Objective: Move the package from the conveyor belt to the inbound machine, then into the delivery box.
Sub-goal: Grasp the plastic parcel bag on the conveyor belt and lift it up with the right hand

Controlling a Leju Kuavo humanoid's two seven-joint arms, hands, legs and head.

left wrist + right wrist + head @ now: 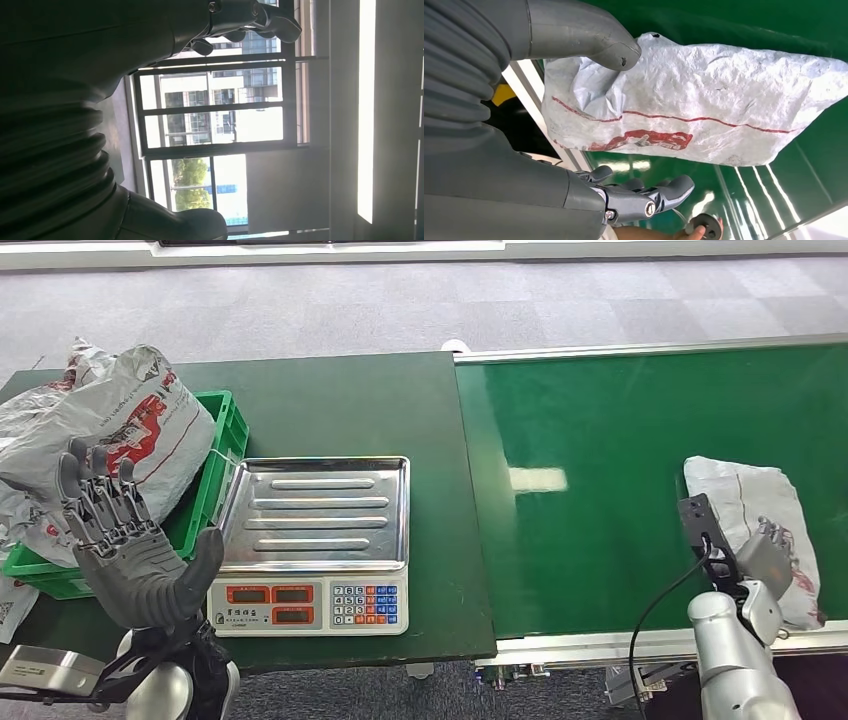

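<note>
- Grey carpet tiles run behind the whole setup, with a dark green table on one side and the glossy green conveyor belt butted up against it on the other.
- Package is a crinkled grey-white poly mailer with a red line and red printing, lying flat on the belt near its front edge, over on the robot's right.
- Right hand is right at the package, opened up around its near end: in the right wrist view the thick grey thumb sits against the bag's wrinkled corner, while the darker fingers are spread apart off the other side, not touching it. So not gripping anything as far as I can see.
- From the head view that hand is mostly tucked behind its own wrist and the black camera block, over the package's near end.
- Left hand is raised, fingers straight and fanned out, thumb out to the side, holding nothing. It's in front of the green crate, well away from the package on the belt.
- Green plastic crate on the table's left end is stuffed with other grey mailer bags.
- Just beside the crate sits a weighing scale with a bare ribbed steel pan, red displays and a keypad.
- Somebody's fingers hold a small dark round thing at the edge of the right wrist view.
</note>
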